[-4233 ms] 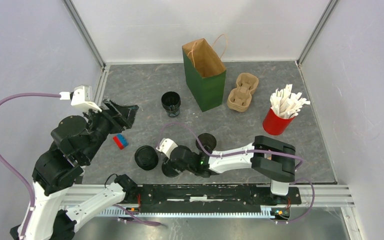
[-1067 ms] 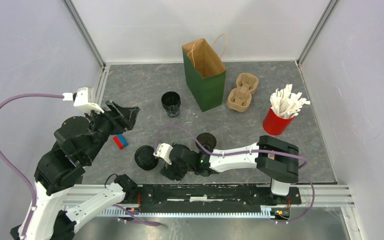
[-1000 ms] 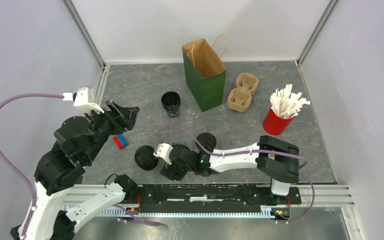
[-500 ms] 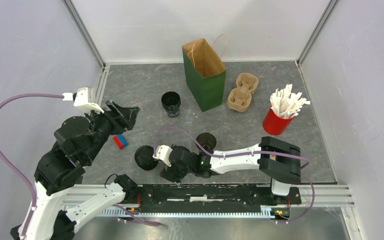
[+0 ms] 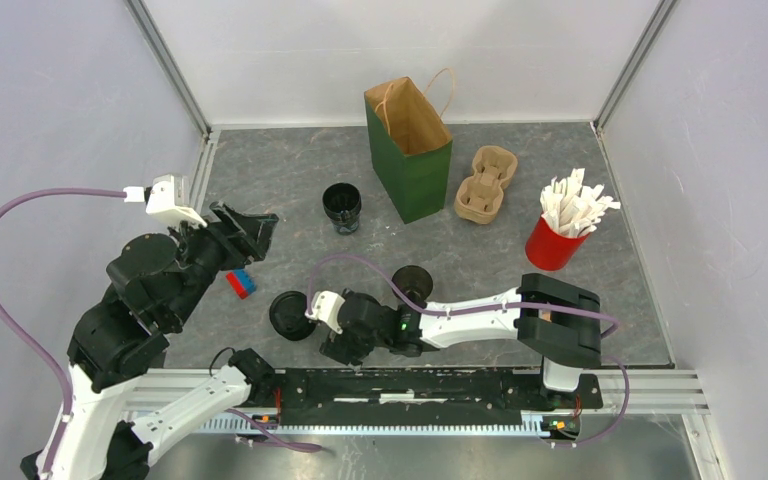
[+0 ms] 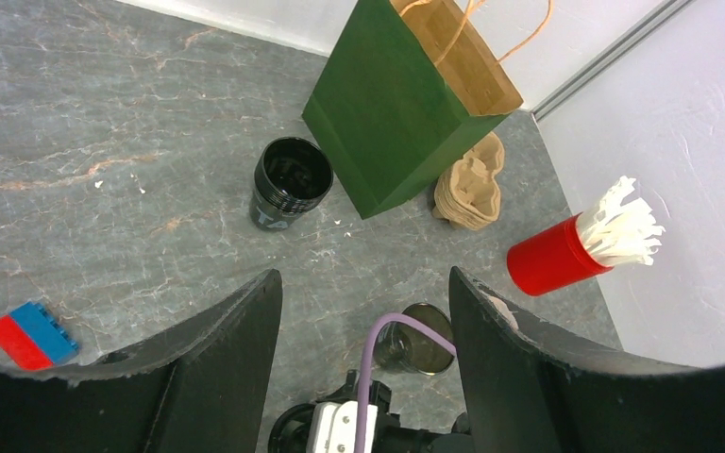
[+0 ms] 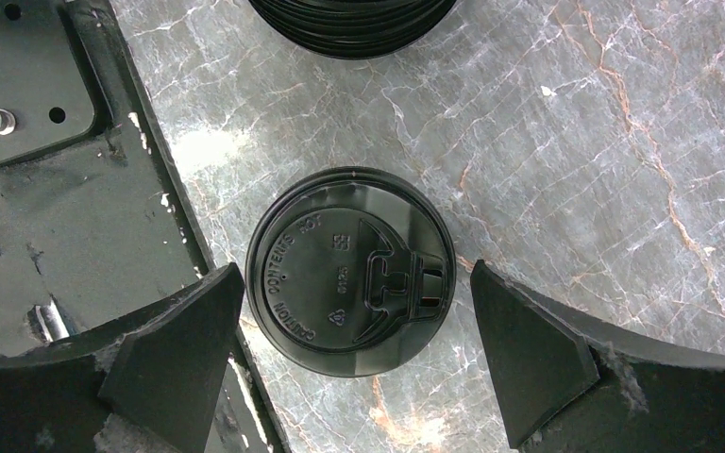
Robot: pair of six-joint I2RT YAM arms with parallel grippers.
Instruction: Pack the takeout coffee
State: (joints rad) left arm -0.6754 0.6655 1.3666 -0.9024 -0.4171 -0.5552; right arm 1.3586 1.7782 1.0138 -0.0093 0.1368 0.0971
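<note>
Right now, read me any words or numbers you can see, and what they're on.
"CAUTION CONTENTS HOT": embossed on the lid in the right wrist view.
Small marks beside it: too faint to read.
White letters on the open cup: unreadable.
No other text.

Left arm: raised and folded at the left.
Left gripper [image 6: 363,283]: held parted.
Right arm: stretched low, leftward.
Right gripper [image 7: 356,276]: pointed down, spread wide.

Grey marbled worktop [image 5: 600,290]. Toward far edge: green paper bag [image 5: 412,165] upright, pulp carrier [image 5: 486,185] just beside it on right, open black cup [image 5: 341,207] on left. Right side: red cup [image 5: 555,243] of white packets. Left side: red-blue block [image 5: 241,283]. Near edge: stack of black lids [image 7: 349,272], black round lid [image 5: 291,315] near it, second black cup [image 5: 413,283] farther in.
</note>
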